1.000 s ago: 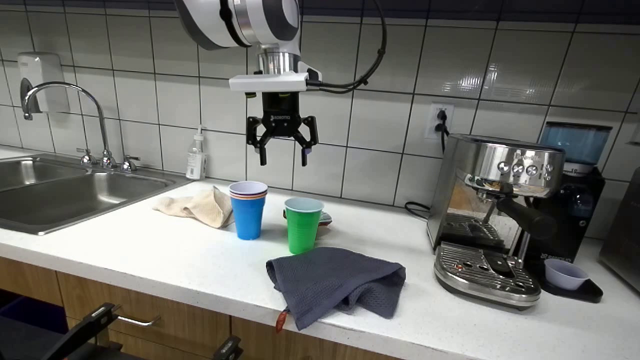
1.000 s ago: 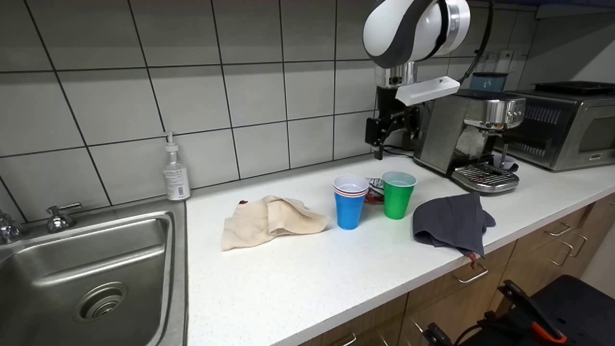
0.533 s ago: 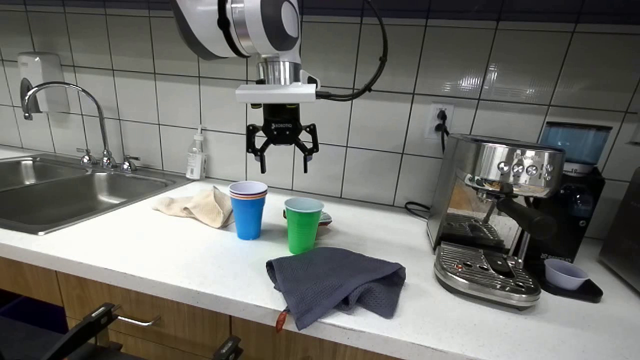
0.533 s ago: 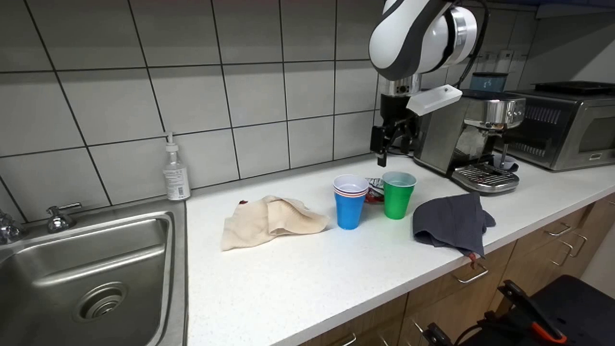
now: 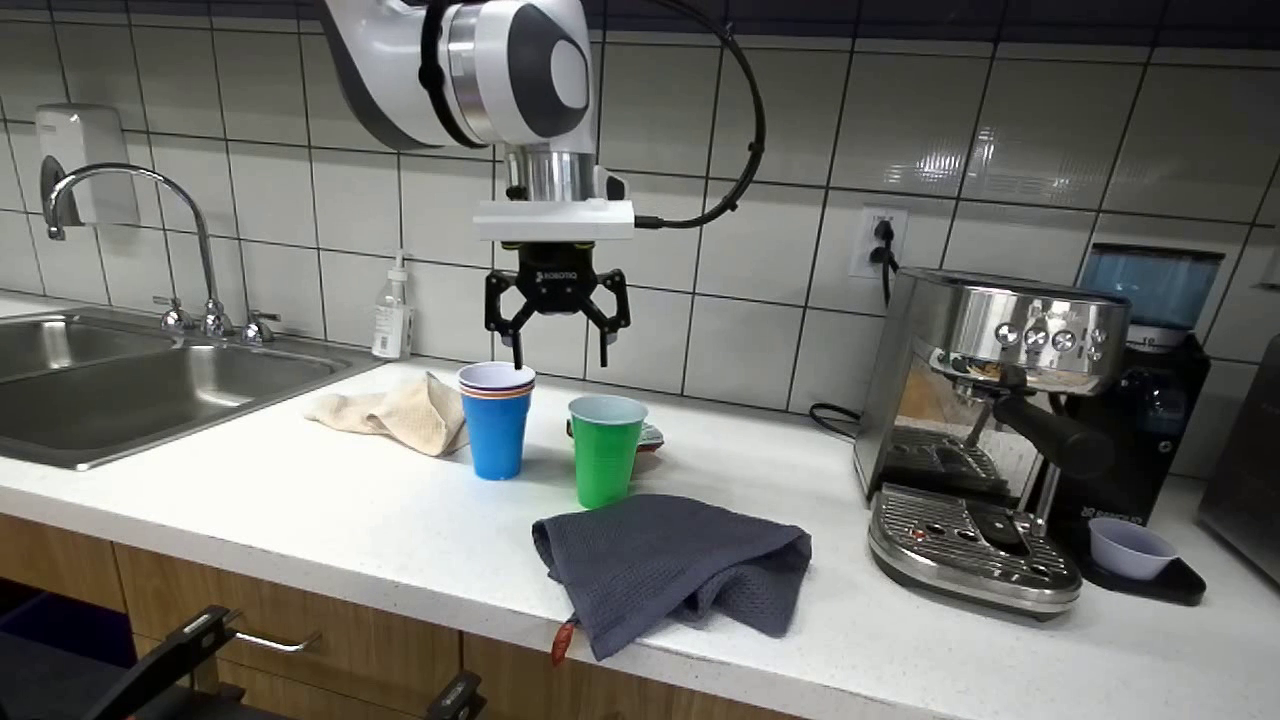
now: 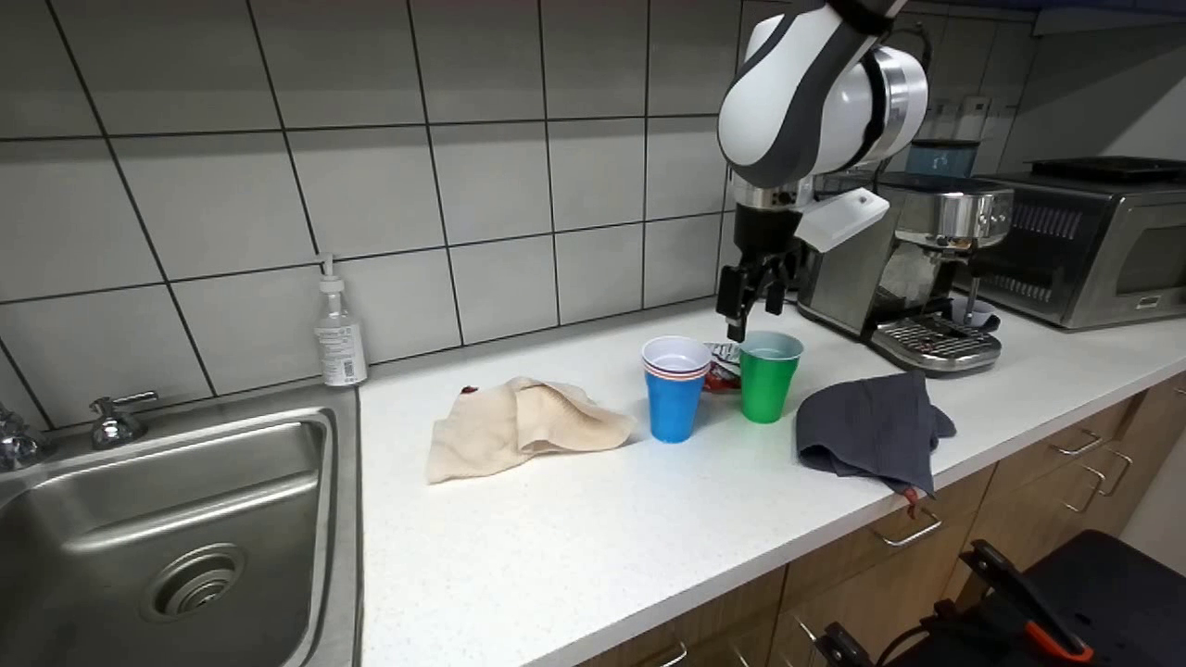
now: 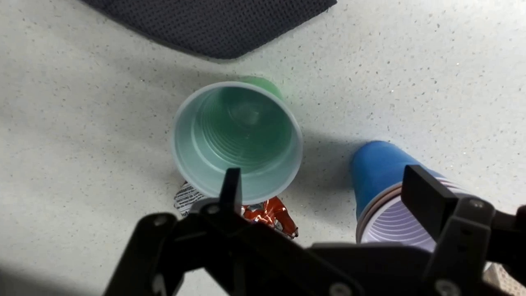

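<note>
My gripper (image 5: 560, 362) is open and empty, pointing down above the counter. It also shows in an exterior view (image 6: 755, 320) and in the wrist view (image 7: 322, 170). A stack of blue cups (image 5: 497, 435) with pale insides stands upright below one finger, and it shows in the wrist view (image 7: 374, 164). A green cup (image 5: 605, 465) stands upright beside it, empty inside in the wrist view (image 7: 246, 131). The other finger overlaps its rim in that view. A crumpled red wrapper (image 6: 723, 366) lies behind the cups, partly hidden; it shows in the wrist view (image 7: 273, 216).
A dark grey towel (image 5: 680, 565) lies near the counter's front edge. A beige cloth (image 6: 523, 431) lies between the sink (image 6: 343, 519) and cups. An espresso machine (image 5: 990, 340) and microwave (image 6: 1093, 250) stand on the other side. A soap bottle (image 5: 393, 315) stands by the tiled wall.
My gripper has moved down toward the cups. It stays open. The cups, towel, cloth and wrapper have not moved.
</note>
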You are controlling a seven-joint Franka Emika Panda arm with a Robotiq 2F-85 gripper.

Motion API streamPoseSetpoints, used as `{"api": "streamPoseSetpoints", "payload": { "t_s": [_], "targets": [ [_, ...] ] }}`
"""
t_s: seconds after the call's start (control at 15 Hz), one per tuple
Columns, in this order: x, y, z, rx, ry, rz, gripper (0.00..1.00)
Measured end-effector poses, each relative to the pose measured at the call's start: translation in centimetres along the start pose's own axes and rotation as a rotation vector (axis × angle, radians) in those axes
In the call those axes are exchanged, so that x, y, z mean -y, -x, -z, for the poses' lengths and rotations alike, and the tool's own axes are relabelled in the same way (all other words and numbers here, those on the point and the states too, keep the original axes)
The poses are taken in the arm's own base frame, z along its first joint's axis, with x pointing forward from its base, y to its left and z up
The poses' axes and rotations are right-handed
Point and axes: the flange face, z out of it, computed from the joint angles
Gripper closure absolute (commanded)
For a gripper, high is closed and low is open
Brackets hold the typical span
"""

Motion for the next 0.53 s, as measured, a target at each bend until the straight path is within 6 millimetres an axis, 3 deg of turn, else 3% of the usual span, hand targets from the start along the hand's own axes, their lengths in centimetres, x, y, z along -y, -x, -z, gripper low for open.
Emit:
{"api": "streamPoseSetpoints", "payload": {
  "t_s": [0.53],
  "targets": [
    [0.3, -0.1, -2.5, -0.017, 0.003, 0.047, 0.0]
  ]
}}
